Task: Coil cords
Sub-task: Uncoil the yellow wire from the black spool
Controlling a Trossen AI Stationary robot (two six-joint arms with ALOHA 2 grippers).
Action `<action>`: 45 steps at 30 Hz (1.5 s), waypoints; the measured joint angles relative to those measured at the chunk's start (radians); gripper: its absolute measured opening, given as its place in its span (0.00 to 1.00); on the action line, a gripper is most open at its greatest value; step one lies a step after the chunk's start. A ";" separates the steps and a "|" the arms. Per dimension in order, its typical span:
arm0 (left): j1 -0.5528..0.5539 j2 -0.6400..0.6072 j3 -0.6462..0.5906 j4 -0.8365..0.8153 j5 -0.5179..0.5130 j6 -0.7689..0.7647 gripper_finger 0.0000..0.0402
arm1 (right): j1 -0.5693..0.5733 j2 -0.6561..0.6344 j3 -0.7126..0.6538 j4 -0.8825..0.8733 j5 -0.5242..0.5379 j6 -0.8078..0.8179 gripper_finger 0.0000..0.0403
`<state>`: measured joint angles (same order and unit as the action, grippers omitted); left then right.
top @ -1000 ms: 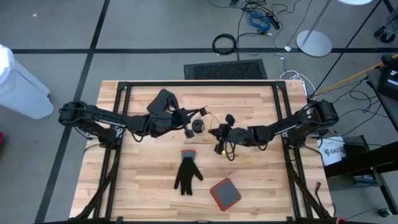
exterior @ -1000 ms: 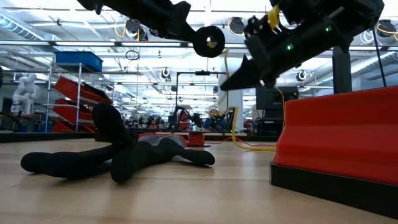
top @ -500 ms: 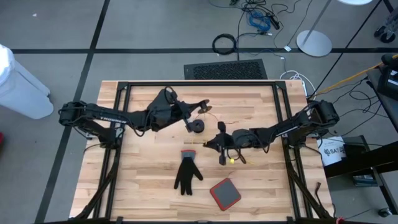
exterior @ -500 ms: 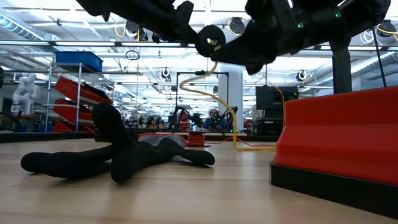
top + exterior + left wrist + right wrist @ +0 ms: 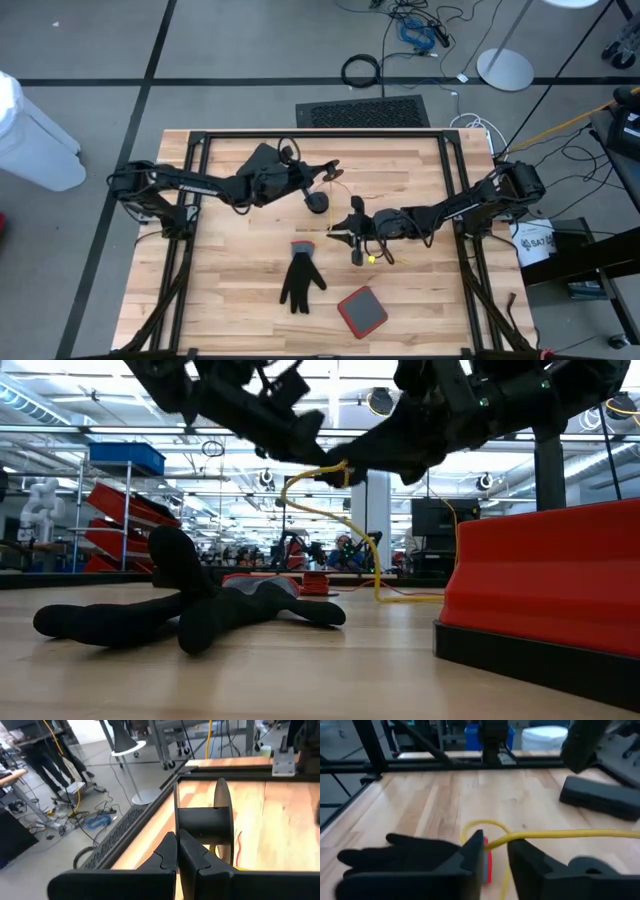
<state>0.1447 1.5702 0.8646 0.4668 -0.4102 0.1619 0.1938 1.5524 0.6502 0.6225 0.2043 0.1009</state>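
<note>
Above the middle of the wooden surface (image 5: 240, 290) the two arms meet over a yellow cord (image 5: 340, 520). The left gripper (image 5: 300, 183) reaches in from the left with its jaws pressed together, and held by its rim between the fingertips is a black spool, seen edge-on from the left wrist, with a thin red strand lying on the wood beyond it. From above, a separate black puck (image 5: 318, 204) lies near the centre of the surface, between the two arms. The right gripper (image 5: 495, 852) comes in from the right, its jaws standing partly apart with the yellow cord running through the gap between them; a small red piece shows against one finger, and whether the jaws actually pinch the cord cannot be told. In the low view the cord arches down from the grippers and trails off across the wood. A black glove (image 5: 300, 277) lies flat near the front middle of the surface, close below the right gripper, and a red-edged square pad (image 5: 362, 311) rests just beside it toward the front right, filling the right side of the low view. On the floor behind the surface sit a black cable ring (image 5: 360, 70) and a blue cable bundle (image 5: 415, 33).
</note>
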 joint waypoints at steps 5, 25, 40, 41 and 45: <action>0.050 0.062 0.000 0.073 0.038 0.001 0.00 | 0.011 0.000 0.000 -0.098 -0.006 0.054 0.37; 0.203 0.424 0.282 0.174 0.330 -0.096 0.00 | 0.171 0.000 0.000 -0.296 0.047 0.287 0.44; 0.222 0.659 0.635 -0.129 0.338 -0.067 0.03 | 0.321 0.000 0.000 -0.415 0.213 0.469 0.44; 0.222 0.665 0.648 -0.154 0.339 -0.066 0.03 | 0.329 0.000 0.000 -0.420 0.218 0.481 0.44; 0.220 0.669 0.695 -0.269 0.341 0.019 0.03 | 0.354 0.000 0.000 -0.418 0.220 0.518 0.44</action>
<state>0.3651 2.2391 1.5593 0.1980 -0.0691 0.1810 0.5475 1.5524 0.6502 0.2045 0.4246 0.6186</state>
